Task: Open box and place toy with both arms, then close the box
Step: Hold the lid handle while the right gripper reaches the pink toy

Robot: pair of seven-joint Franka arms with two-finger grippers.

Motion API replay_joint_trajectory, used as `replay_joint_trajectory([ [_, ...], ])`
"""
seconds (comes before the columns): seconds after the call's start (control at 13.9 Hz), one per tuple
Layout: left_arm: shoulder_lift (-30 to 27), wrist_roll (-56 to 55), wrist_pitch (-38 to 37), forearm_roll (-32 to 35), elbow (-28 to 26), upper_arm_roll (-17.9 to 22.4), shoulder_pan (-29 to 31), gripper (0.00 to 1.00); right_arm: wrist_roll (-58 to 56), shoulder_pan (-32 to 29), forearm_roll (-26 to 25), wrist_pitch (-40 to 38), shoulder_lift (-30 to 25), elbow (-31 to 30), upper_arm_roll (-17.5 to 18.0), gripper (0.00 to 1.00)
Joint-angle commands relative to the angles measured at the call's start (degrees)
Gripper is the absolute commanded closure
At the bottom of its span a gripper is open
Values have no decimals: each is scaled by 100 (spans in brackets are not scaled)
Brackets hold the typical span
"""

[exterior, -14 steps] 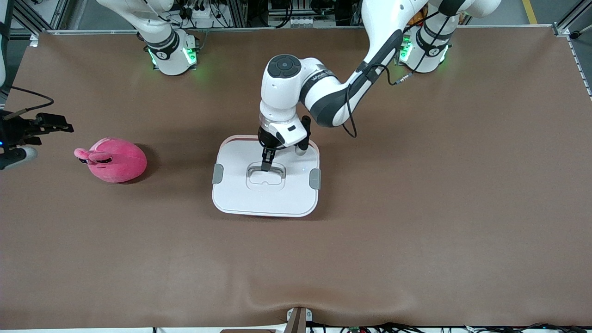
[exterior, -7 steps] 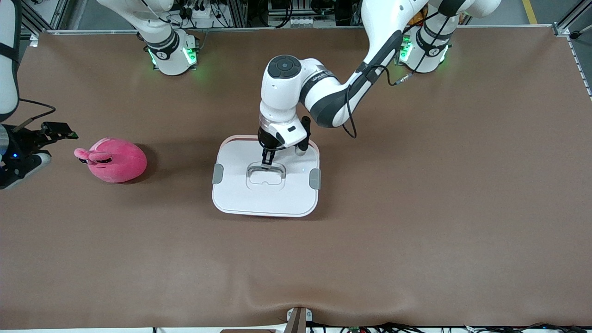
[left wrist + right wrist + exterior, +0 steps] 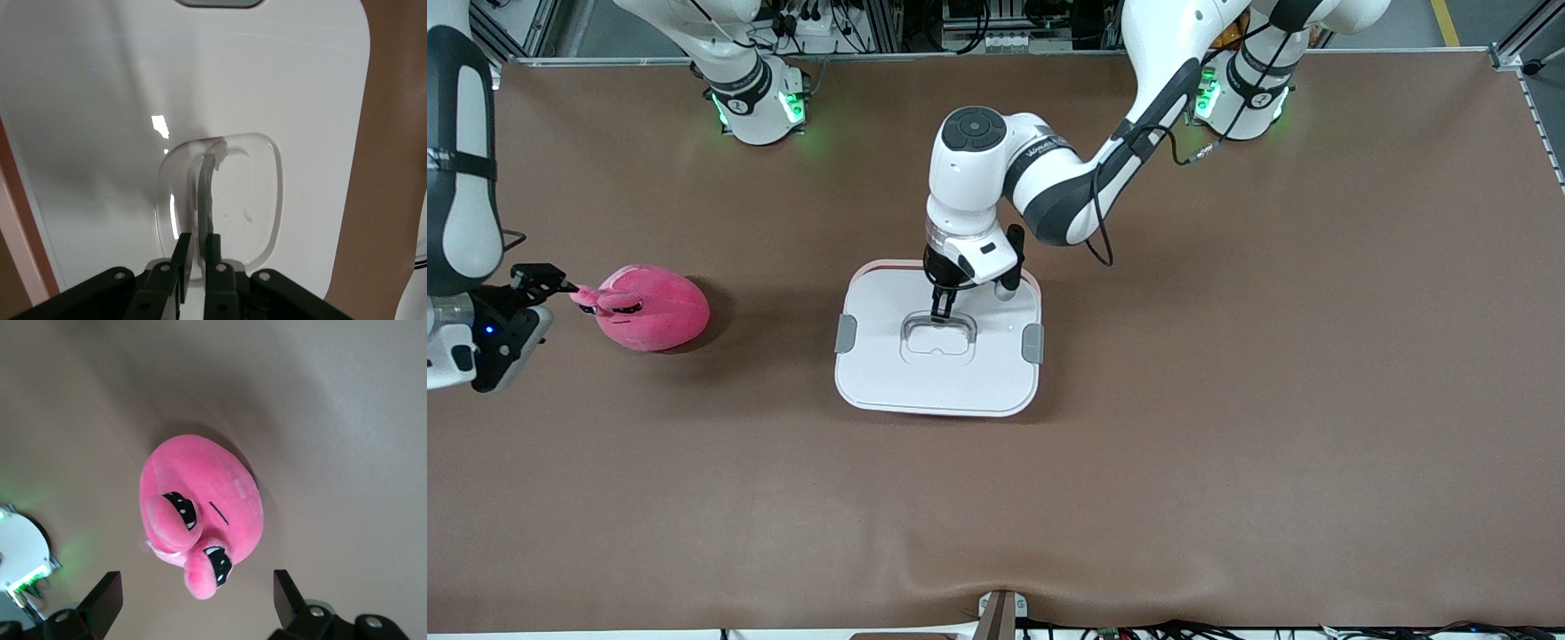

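Note:
The box (image 3: pixel 938 378) stands mid-table with its white lid (image 3: pixel 100 120) on and grey clips (image 3: pixel 845 333) (image 3: pixel 1032 343) at both ends. My left gripper (image 3: pixel 941 308) (image 3: pixel 197 250) points down into the lid's recess, shut on the upright clear-grey handle (image 3: pixel 205 190). The hot-pink toy (image 3: pixel 654 309) (image 3: pixel 200 507) lies on the table toward the right arm's end, its ears pointing to my right gripper (image 3: pixel 541 279) (image 3: pixel 197 603). That gripper is open and empty, its fingers (image 3: pixel 107 597) spread wide to either side of the ears without touching them.
Brown mat (image 3: pixel 1227 400) covers the whole table. The green-lit arm bases (image 3: pixel 756 107) (image 3: pixel 1240 98) stand along the edge farthest from the front camera. The right arm's forearm (image 3: pixel 463 160) hangs over the table's end beside the toy.
The left gripper's fingers have closed on the lid handle. The right gripper has swung in from the table's end toward the toy's ears.

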Motion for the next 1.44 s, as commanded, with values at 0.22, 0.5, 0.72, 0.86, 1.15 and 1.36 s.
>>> replay_joint_trajectory([
  [0.22, 77, -142, 33, 185, 152, 44, -61, 100, -811, -61, -63, 127, -35, -201, 88, 0],
  [0.5, -63, -186, -11, 168, 152, 44, -26, 100, -1235, -52, -63, 628, -193, -754, 88, 0],
  [0.72, -169, -484, -20, 176, 152, 44, 9, 100, -1567, -8, -63, 1040, -395, -1123, 88, 0],
  [0.86, -248, -493, -28, 168, 152, 44, 27, 100, -1884, -8, -63, 1340, -509, -1422, 88, 0],
  [1.15, -380, -537, -248, 133, 152, 35, 70, 100, -2009, 10, -63, 1490, -799, -1888, 97, 0],
  [1.36, -424, -485, -555, 97, 143, 18, 246, 100, -2009, 71, -63, 1894, -1063, -2397, 106, 0],
])
